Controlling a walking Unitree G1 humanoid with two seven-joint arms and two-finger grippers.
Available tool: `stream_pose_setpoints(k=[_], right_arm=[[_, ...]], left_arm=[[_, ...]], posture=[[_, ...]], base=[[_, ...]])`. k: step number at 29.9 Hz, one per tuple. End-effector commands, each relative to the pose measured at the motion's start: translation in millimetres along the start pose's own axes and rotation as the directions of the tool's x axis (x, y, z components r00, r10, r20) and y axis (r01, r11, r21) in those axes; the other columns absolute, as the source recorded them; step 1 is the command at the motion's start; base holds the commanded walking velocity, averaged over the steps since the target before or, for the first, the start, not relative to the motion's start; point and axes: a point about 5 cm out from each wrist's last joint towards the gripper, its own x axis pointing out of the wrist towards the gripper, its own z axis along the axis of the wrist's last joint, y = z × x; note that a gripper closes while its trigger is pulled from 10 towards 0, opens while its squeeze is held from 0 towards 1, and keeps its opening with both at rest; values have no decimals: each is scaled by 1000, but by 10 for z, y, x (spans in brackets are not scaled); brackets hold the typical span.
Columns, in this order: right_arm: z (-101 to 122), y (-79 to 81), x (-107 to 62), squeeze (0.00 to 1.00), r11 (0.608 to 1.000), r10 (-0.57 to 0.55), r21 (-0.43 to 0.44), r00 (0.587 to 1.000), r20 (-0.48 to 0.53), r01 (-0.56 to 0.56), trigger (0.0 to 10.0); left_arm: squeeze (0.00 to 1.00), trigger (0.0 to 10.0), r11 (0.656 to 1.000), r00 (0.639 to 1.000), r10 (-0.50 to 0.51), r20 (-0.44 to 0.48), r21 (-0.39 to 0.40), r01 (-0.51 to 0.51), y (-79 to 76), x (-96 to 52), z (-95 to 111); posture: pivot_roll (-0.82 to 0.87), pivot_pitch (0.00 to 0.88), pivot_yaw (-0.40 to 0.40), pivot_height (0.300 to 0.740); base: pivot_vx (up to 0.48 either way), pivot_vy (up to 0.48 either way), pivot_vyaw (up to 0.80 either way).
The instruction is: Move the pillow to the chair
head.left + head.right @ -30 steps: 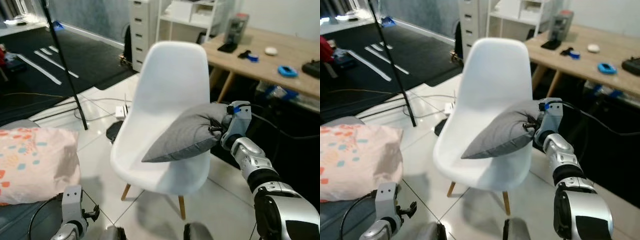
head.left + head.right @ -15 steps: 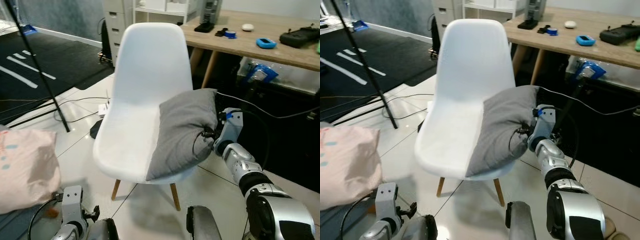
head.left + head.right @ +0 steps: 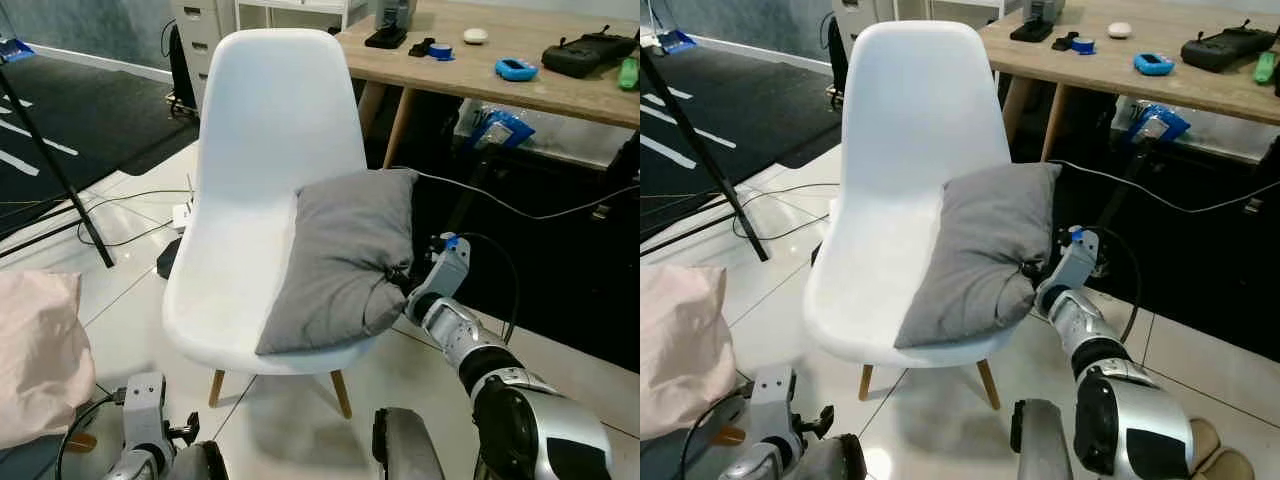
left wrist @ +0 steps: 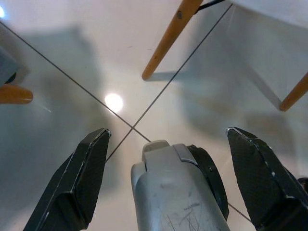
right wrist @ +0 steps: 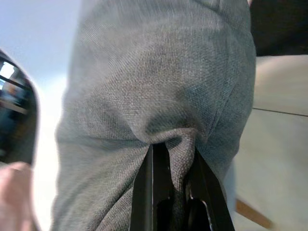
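A: Filling the centre of your head view, the white chair stands on the tiled floor; where is the pillow?

B: The grey pillow lies on the right half of the seat, its upper edge leaning on the backrest. A wooden table crosses the upper right; a patterned cushion sits at the lower left edge.

A: And your grippers?

B: Right gripper: at centre right, fingers clamped on a pinch of the pillow's right edge. Left gripper: at the bottom left, hanging over the floor, fingers spread wide.
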Motion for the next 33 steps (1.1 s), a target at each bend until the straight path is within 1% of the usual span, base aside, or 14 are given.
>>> stream_pose_setpoints(k=[1, 4, 8, 10, 12, 16, 18, 22, 23, 25, 27, 30, 31, 33], right_arm=[[206, 160, 52, 0, 996, 77, 37, 992, 96, -81, 10000], [324, 306, 88, 0, 988, 152, 18, 980, 125, -155, 10000], [369, 412, 113, 0, 980, 198, 2, 971, 131, -200, 10000], [410, 568, 148, 0, 966, 258, -22, 957, 132, -257, 10000], [410, 568, 148, 0, 966, 258, -22, 957, 132, -257, 10000], [383, 842, 195, 0, 928, 371, -20, 920, 125, -371, 10000], [383, 842, 195, 0, 928, 371, -20, 920, 125, -371, 10000], [222, 1109, 205, 0, 849, 522, 30, 847, 104, -527, 10000], [222, 1109, 205, 0, 849, 522, 30, 847, 104, -527, 10000], [152, 1228, 203, 0, 806, 581, 67, 808, 92, -588, 10000], [52, 1394, 185, 0, 734, 672, 85, 739, 48, -674, 10000], [-12, 1474, 181, 0, 712, 698, 92, 716, 21, -696, 10000], [-96, 1550, 176, 0, 694, 717, 106, 697, -16, -712, 10000], [-243, 1626, 166, 0, 686, 727, 103, 681, -84, -720, 10000]], left_arm=[[0, 10000, 1000, 1000, 3, -12, 7, -3, 36, -26, -52], [0, 10000, 1000, 1000, 3, -12, 8, -3, 43, -29, -55], [0, 10000, 1000, 1000, 3, -12, 9, -3, 45, -31, -57], [0, 10000, 1000, 1000, 3, -12, 10, -3, 49, -34, -62], [0, 10000, 1000, 1000, 3, -12, 10, -3, 49, -34, -62], [0, 10000, 1000, 1000, 2, -12, 13, -2, 59, -47, -83], [0, 10000, 1000, 1000, 2, -12, 13, -2, 59, -47, -83], [0, 10000, 1000, 1000, -1, -19, 18, 2, 68, -62, -117], [0, 10000, 1000, 1000, -1, -19, 18, 2, 68, -62, -117], [0, 10000, 1000, 1000, -3, -22, 21, 3, 70, -66, -125], [0, 10000, 1000, 1000, -3, -22, 22, 3, 76, -71, -133], [0, 10000, 1000, 1000, -3, -23, 23, 3, 81, -74, -137], [0, 10000, 1000, 1000, -2, -24, 24, 3, 84, -76, -140], [0, 10000, 1000, 1000, -1, -24, 26, 2, 88, -79, -143]], posture=[[-43, 137, 31, 503], [-39, 141, 32, 488], [-37, 142, 32, 478], [-24, 147, 34, 468], [-24, 147, 34, 468], [-12, 161, 38, 448], [-12, 161, 38, 448], [-10, 174, 47, 444], [-10, 174, 47, 444], [-10, 175, 48, 444], [-6, 182, 51, 444], [-5, 183, 49, 444], [-5, 185, 49, 444], [-3, 187, 46, 444]], base=[[0, 0, 0], [0, 0, 0], [0, 0, 0], [0, 0, 0], [0, 0, 0], [0, 0, 0], [0, 0, 0], [0, 0, 0], [0, 0, 0], [0, 0, 0], [0, 0, 0], [0, 0, 0], [0, 0, 0], [0, 0, 0]])
